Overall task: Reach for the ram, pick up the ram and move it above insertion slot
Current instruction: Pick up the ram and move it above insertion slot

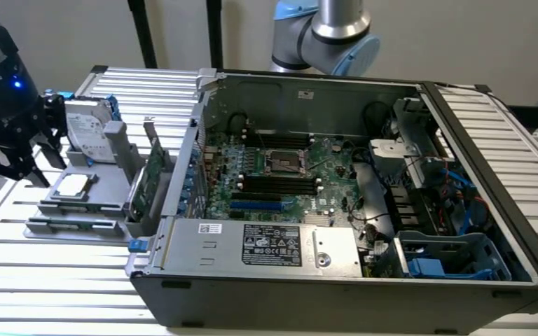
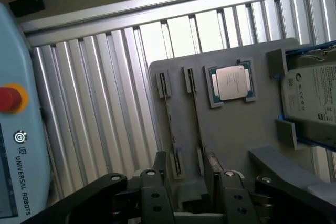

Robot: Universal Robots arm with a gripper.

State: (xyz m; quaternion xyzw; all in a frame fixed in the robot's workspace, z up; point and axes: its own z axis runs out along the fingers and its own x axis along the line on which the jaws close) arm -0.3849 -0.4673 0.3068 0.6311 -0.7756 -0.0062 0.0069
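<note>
Two thin ram sticks [image 2: 169, 124] [image 2: 196, 119] lie edge-up in parallel grooves of a grey fixture plate [image 2: 247, 129]. In the exterior view two ram sticks lie in the same fixture, left of the computer case. My gripper [image 2: 186, 182] hovers over one end of the sticks. It is open, its black fingers [image 2: 160, 166] apart and holding nothing. It also appears as a black gripper [image 1: 12, 157] at the exterior view's far left. The black insertion slots [image 1: 279, 183] lie side by side on the motherboard inside the open case.
A CPU [image 2: 231, 82] and a silver hard drive [image 2: 315, 98] share the fixture. A tall green expansion card [image 1: 152, 175] stands between fixture and case wall. A teach pendant with a red button [image 2: 9, 98] lies beside the ribbed aluminium table [image 2: 105, 103]. A second robot arm [image 1: 330, 35] stands behind the case.
</note>
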